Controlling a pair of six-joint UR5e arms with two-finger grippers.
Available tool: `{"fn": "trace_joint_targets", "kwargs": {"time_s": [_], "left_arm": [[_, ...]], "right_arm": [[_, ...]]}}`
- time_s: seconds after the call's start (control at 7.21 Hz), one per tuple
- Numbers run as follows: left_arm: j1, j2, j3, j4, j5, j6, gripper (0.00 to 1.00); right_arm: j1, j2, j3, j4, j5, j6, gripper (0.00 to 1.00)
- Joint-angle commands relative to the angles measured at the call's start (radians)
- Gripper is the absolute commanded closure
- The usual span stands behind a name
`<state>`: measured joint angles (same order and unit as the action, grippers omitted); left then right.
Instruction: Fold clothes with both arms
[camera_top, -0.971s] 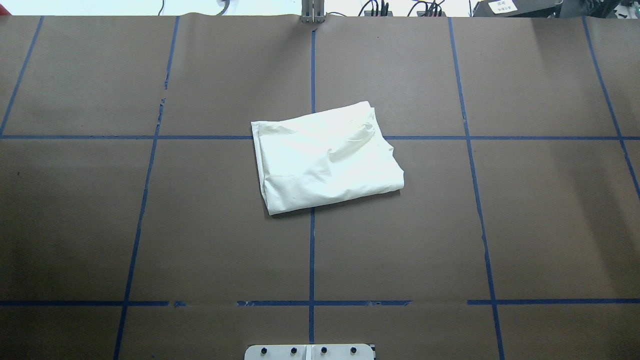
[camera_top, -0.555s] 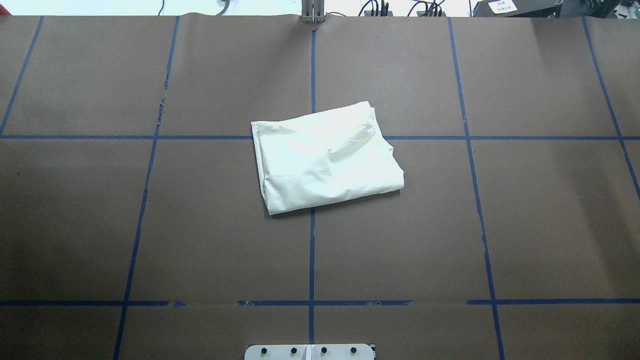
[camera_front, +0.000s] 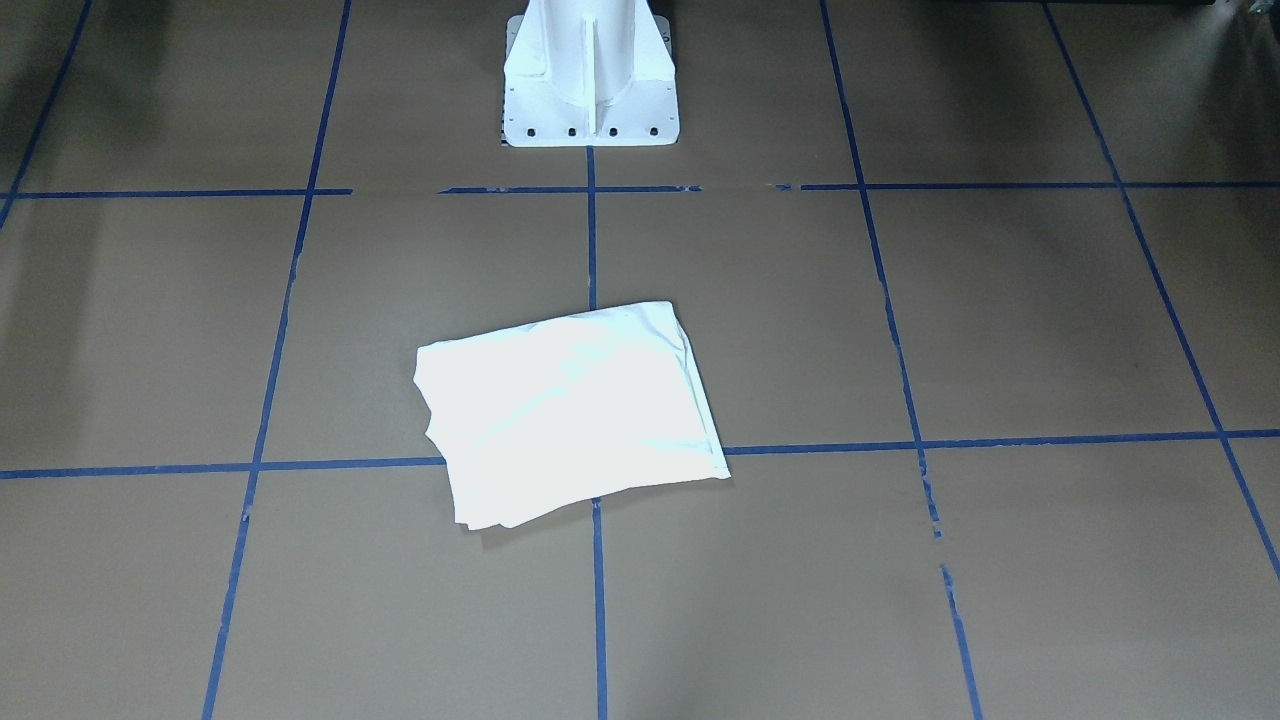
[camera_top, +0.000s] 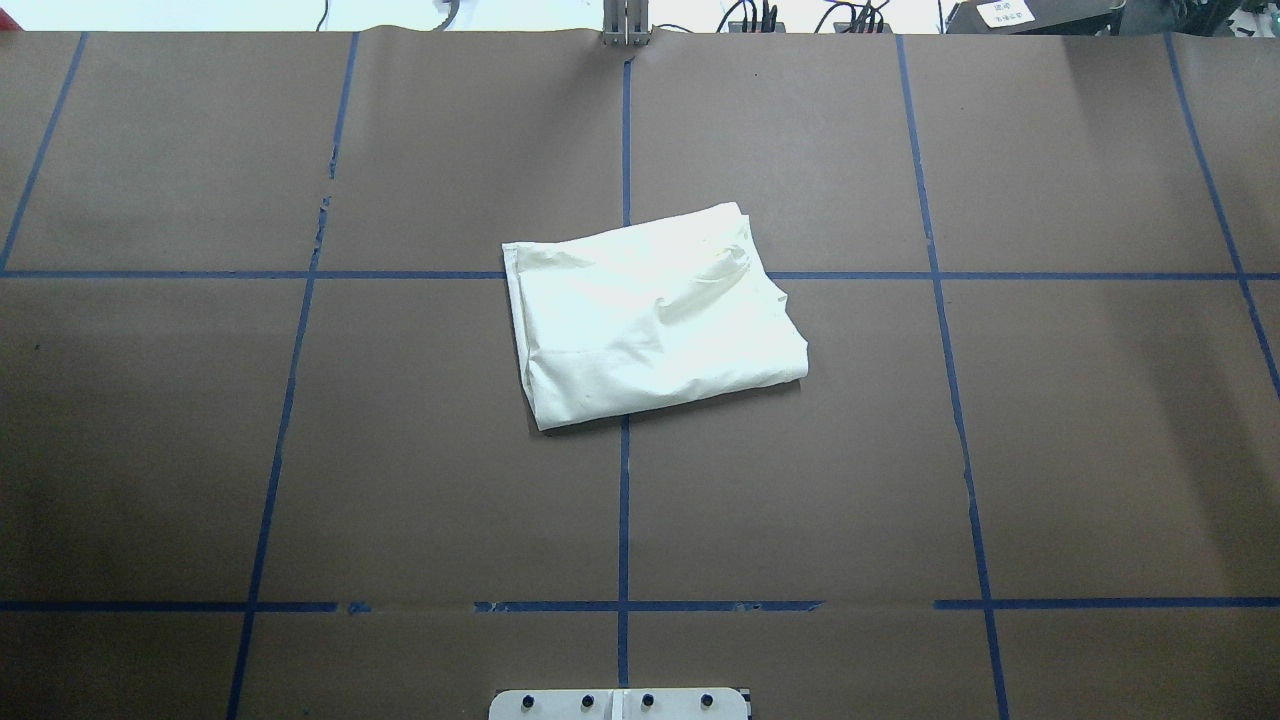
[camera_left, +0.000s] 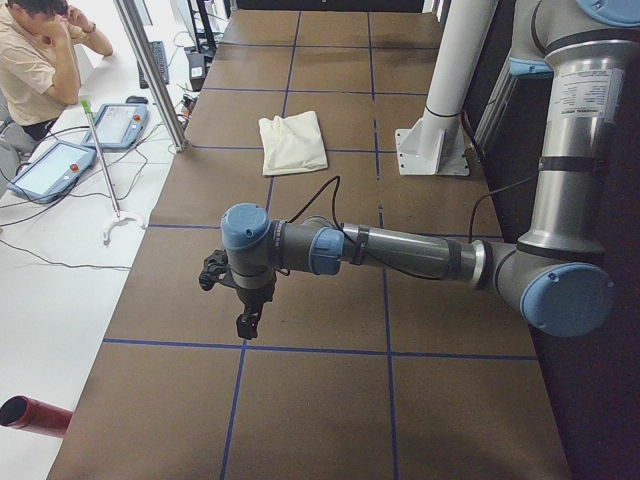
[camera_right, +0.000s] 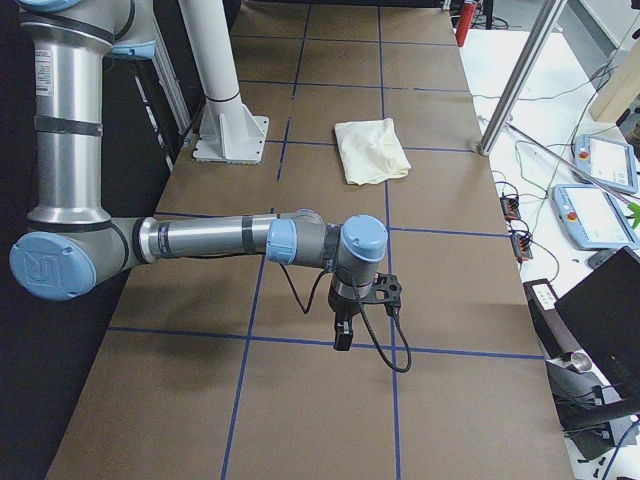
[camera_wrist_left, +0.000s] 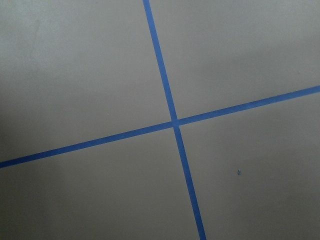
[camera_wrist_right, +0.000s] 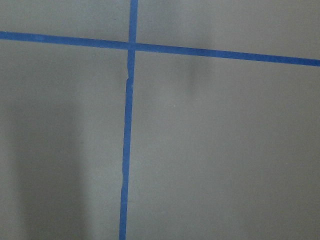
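The clothes (camera_top: 650, 315) are one cream-white shirt folded into a rough rectangle, plain side up, lying at the table's middle. It also shows in the front-facing view (camera_front: 570, 410) and both side views (camera_left: 292, 142) (camera_right: 370, 150). No arm touches it. My left gripper (camera_left: 245, 322) hangs high over bare table far from the shirt. My right gripper (camera_right: 341, 335) hangs the same way at the opposite end. Both show only in side views, so I cannot tell whether they are open or shut. The wrist views hold only brown paper and blue tape.
A white pedestal base (camera_front: 590, 90) stands at the robot's edge of the table. Blue tape lines (camera_top: 624, 500) grid the brown paper. A seated person (camera_left: 35, 60) and teach pendants (camera_left: 60, 165) (camera_right: 590, 215) are beyond the far edge. A red cylinder (camera_left: 30, 415) lies off the table.
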<state>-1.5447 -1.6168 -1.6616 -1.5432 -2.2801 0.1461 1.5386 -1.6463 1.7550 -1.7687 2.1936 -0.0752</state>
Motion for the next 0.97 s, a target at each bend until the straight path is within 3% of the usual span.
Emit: {"fn": "trace_joint_targets", "kwargs": {"time_s": [0.0,0.83], "left_arm": [[0.0,0.0,-0.001,0.0,-0.001,0.0,0.0],[0.0,0.009,0.002,0.0,-0.002,-0.002,0.0]], "right_arm": [[0.0,-0.003,0.0,0.0,0.0,0.0,0.0],[0.0,-0.006,0.001,0.0,0.005,0.0,0.0]]}}
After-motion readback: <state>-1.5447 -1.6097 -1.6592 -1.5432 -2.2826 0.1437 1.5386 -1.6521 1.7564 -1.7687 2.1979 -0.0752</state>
